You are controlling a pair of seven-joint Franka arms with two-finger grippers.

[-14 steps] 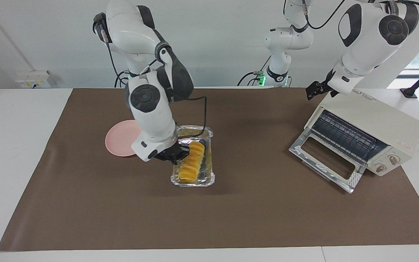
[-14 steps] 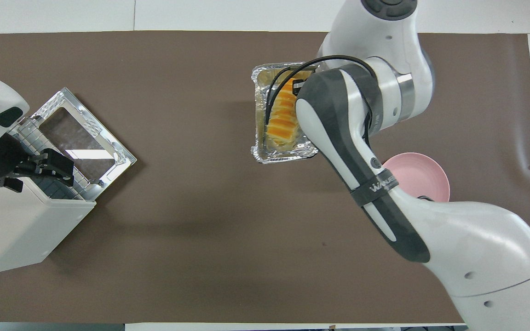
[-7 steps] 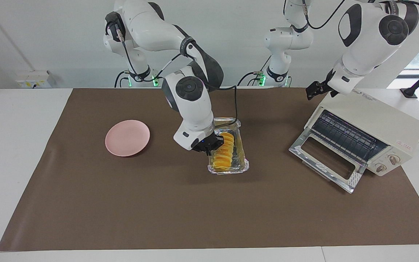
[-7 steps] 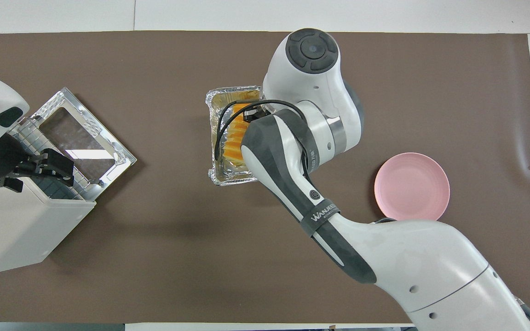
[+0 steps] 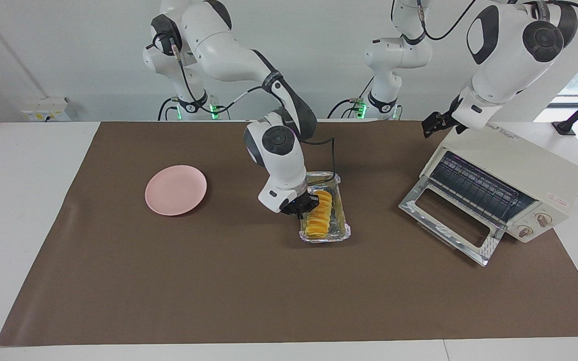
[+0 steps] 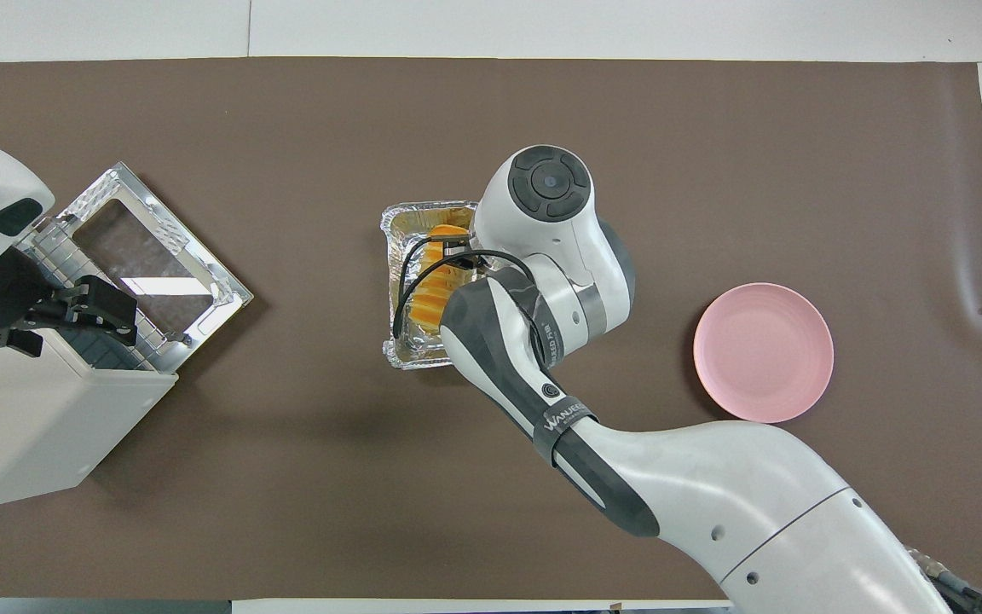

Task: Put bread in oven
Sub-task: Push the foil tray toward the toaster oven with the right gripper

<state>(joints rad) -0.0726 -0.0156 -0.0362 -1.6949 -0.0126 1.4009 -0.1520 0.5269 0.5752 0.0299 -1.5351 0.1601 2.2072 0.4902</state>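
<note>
Right gripper [image 5: 303,207] is clamped on the rim of the foil tray [image 5: 341,231] at its side toward the right arm's end, likely so tray and bread [image 5: 319,213] travel together to the oven [image 5: 515,175]; bread lies in the tray, mid-table between the pink plate [image 5: 175,190] and the oven, whose door [image 5: 452,220] is dropped open with the rack bare. Right arm reaches out from its base, elbow high, wrist pointing down at the tray. Left gripper [image 5: 434,124] waits over the oven's top edge, its fingers wide apart.
</note>
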